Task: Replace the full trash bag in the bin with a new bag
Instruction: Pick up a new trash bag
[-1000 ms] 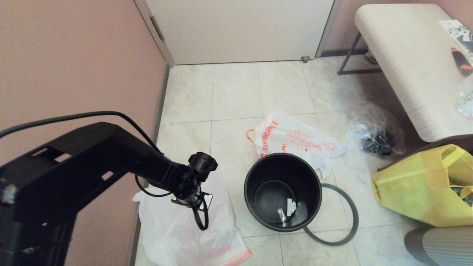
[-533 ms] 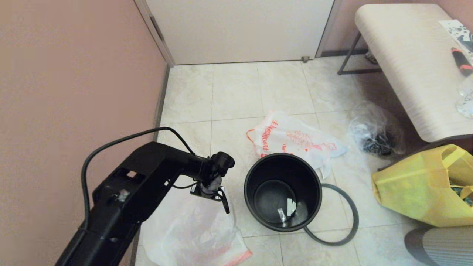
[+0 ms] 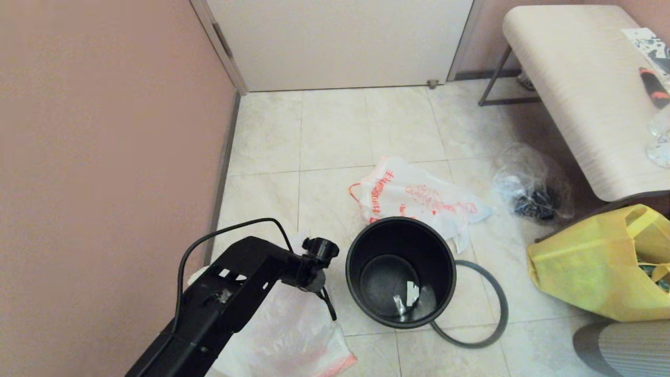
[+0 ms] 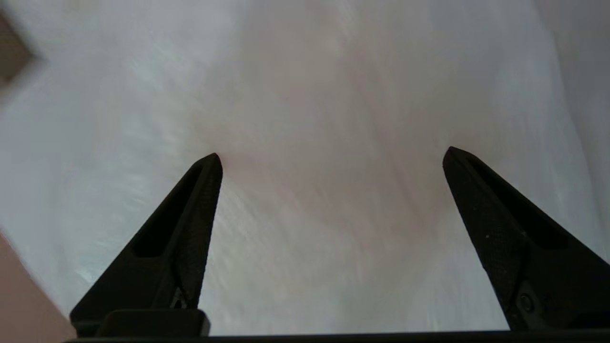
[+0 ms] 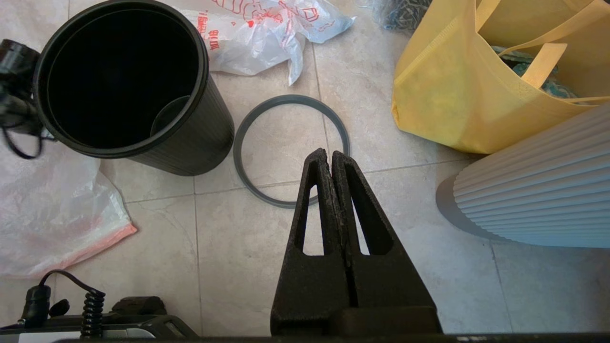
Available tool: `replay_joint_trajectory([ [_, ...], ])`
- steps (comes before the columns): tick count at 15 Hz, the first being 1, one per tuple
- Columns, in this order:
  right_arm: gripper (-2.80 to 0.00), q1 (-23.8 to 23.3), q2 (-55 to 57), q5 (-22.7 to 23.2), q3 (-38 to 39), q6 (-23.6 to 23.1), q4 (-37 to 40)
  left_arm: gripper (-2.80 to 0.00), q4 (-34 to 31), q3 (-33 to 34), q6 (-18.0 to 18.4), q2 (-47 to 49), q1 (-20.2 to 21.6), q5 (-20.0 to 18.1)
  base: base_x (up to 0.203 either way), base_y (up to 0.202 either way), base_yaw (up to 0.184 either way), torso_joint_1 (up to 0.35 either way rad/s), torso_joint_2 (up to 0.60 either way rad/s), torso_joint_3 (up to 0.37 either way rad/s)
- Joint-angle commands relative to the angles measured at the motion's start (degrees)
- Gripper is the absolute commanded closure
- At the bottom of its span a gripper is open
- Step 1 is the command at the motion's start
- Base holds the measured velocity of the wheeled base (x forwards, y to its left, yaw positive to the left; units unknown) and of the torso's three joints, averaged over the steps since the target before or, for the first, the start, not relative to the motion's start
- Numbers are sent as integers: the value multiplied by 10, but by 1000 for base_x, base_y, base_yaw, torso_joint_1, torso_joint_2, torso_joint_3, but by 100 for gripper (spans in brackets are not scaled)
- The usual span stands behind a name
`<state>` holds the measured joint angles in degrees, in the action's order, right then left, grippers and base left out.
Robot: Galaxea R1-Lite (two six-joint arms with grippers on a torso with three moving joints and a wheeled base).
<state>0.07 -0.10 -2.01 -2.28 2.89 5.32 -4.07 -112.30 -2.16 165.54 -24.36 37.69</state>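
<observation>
Left claw [image 4: 331, 157] is spread wide and pointed down over the new bag [image 3: 293, 340], which lies flat on the floor at near left, just beside the bin [image 3: 400, 272]. I can't tell whether the tips touch the film. Right claw [image 5: 330, 159] is pressed together, empty, parked over the near floor on the right.

My step is picking up that bag. I'd come down on a loose fold rather than the flat sheet, since thin film against tile gives the tips nothing to bite, then close fully and lift slowly so the plastic doesn't slip out. The pink-orange edge [image 3: 337, 365] is nearest me; I can't tell whether that is the open end. I'd also keep the arm from nudging the bin.

Counting, near to far: one new bag, one bin standing upright and unlined with a couple of small scraps at the bottom, one grey hoop [image 3: 489, 314] lying on the floor touching the bin's right side, one yellow tote [image 3: 591, 272] at right, one crumpled white bag [image 3: 419, 199] just behind the bin, one clear bag [image 3: 531, 186] beyond it, and one table [image 3: 581, 89] at far right.
</observation>
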Motion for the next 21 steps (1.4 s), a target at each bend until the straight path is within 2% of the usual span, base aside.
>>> replay_joint_trajectory([
  [1,0,0,1,0,0,0,0,-280,32,5,1,10,-1,32,0,0,0,0,0,0],
  [4,0,0,1,0,0,0,0,-280,43,10,-7,-7,-1,55,0,0,0,0,0,0],
  [6,0,0,1,0,0,0,0,-280,77,9,-8,-12,-5,56,0,0,0,0,0,0],
  [7,0,0,1,0,0,0,0,-280,100,9,-10,-12,-12,50,0,0,0,0,0,0],
  [9,0,0,1,0,0,0,0,-280,121,11,-22,-9,-22,11,0,0,0,0,0,0],
  [11,0,0,1,0,0,0,0,-280,124,9,-22,12,-25,8,0,0,0,0,0,0],
  [14,0,0,1,0,0,0,0,-280,141,5,12,47,-23,5,0,0,0,0,0,0],
  [17,0,-1,1,0,0,0,0,-280,261,6,58,72,-21,-22,0,0,0,0,0,0],
  [18,0,0,1,0,0,0,0,-280,280,8,80,78,-21,-26,0,0,0,0,0,0],
  [19,0,0,1,0,0,0,0,-280,283,9,88,81,-20,-23,0,0,0,0,0,0],
  [21,0,0,1,0,0,0,0,-280,283,12,91,81,-9,12,0,0,0,0,0,0],
])
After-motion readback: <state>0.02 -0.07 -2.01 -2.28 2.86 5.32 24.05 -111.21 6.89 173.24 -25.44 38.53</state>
